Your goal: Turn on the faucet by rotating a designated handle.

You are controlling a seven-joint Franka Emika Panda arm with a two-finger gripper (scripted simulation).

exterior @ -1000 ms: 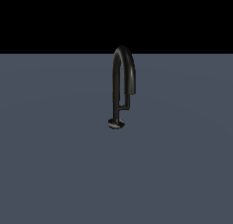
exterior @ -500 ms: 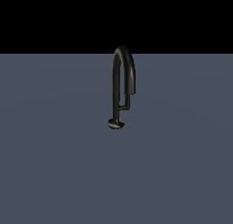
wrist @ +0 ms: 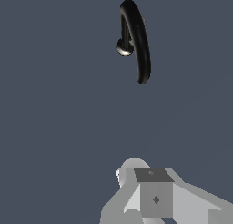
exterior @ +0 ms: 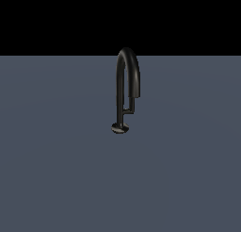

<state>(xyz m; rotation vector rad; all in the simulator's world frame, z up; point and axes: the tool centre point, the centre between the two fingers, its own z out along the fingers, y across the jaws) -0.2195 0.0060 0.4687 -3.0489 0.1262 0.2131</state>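
Grey tool, aperture hidden, touches nothing, well apart from faucet.

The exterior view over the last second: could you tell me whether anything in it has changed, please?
Nothing has visibly changed. The glossy black gooseneck faucet stands upright on the grey surface in the same place, and its short thin black handle sits at the same angle. No arm or gripper appears in the exterior view, earlier or now.
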